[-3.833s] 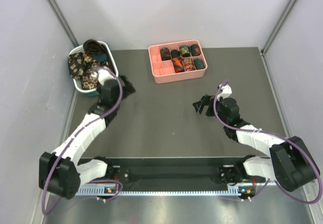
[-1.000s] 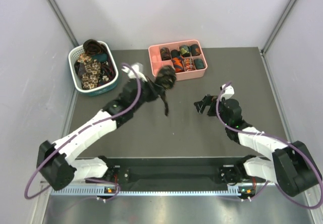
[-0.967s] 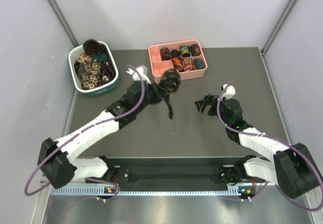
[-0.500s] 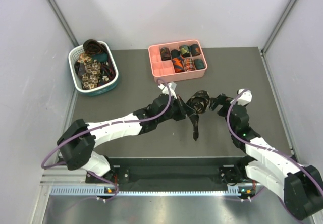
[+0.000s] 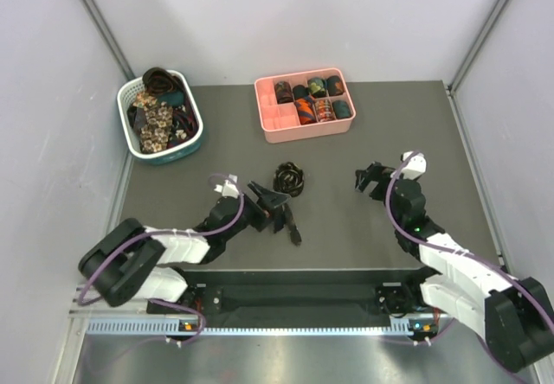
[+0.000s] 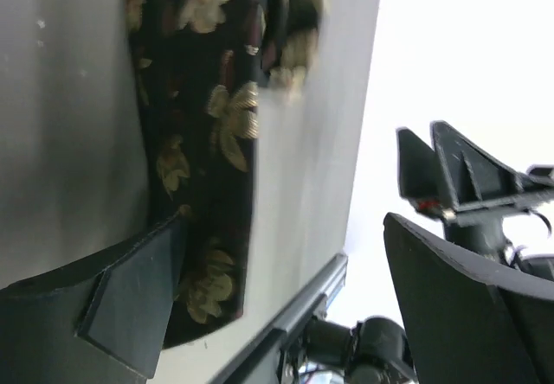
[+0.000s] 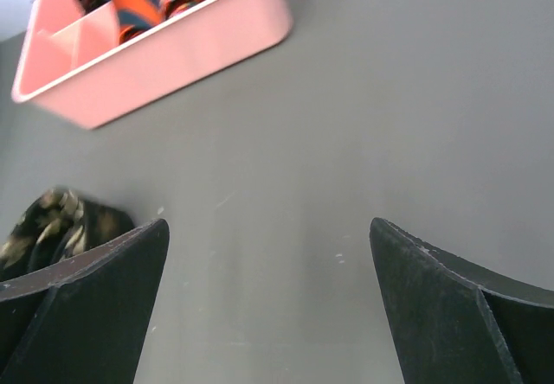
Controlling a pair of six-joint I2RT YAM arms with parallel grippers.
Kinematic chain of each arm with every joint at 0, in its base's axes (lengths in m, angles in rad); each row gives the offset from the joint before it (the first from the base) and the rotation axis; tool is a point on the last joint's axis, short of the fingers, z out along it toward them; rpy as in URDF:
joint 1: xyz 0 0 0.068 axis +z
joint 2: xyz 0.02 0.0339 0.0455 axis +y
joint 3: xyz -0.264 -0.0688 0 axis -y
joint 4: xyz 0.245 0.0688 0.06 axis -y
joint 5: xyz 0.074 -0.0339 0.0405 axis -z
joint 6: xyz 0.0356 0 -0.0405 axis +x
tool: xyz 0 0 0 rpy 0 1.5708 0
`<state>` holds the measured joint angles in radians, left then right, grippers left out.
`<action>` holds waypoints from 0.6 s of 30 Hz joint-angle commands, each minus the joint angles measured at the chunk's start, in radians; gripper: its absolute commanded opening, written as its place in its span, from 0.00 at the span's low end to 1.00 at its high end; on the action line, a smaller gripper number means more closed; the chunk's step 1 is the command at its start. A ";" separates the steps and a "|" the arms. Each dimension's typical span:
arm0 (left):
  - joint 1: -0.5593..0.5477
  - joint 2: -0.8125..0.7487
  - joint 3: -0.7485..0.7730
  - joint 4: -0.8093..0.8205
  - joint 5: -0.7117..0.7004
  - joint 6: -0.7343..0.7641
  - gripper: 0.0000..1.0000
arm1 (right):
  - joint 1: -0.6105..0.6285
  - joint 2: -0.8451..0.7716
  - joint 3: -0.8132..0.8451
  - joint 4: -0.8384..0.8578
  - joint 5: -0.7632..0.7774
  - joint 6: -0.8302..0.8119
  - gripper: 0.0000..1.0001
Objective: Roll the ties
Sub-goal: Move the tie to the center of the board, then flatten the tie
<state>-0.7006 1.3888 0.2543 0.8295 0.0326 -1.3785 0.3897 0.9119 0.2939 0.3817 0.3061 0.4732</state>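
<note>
The dark fabric necktie with beige floral print (image 5: 290, 181), carried aloft in the left jaws half a second ago, now lies let go on the dark grey tabletop (image 5: 225, 146). The left jaws stand released and have drawn back mainly to the left. Judgement: delivery is done and rolling has not begun, since the tie sits bunched with one tail trailing nearward. That tail lies close against one left finger (image 6: 130, 302). The right jaws, also released, stand well apart to its right.
</note>
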 commanded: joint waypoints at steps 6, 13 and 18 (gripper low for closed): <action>-0.010 -0.402 0.209 -0.610 -0.274 0.301 0.99 | 0.009 0.165 0.031 0.212 -0.410 -0.041 0.96; -0.008 -0.511 0.303 -0.897 -0.497 0.438 0.99 | 0.141 0.392 0.166 0.203 -0.535 -0.062 0.91; 0.009 -0.536 0.324 -0.934 -0.531 0.504 0.99 | 0.346 0.442 0.247 0.137 -0.510 -0.068 1.00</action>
<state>-0.7048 0.8661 0.5442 -0.0074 -0.4255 -0.9550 0.6285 1.3441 0.4686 0.5011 -0.1734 0.4271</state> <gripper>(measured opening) 0.991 0.988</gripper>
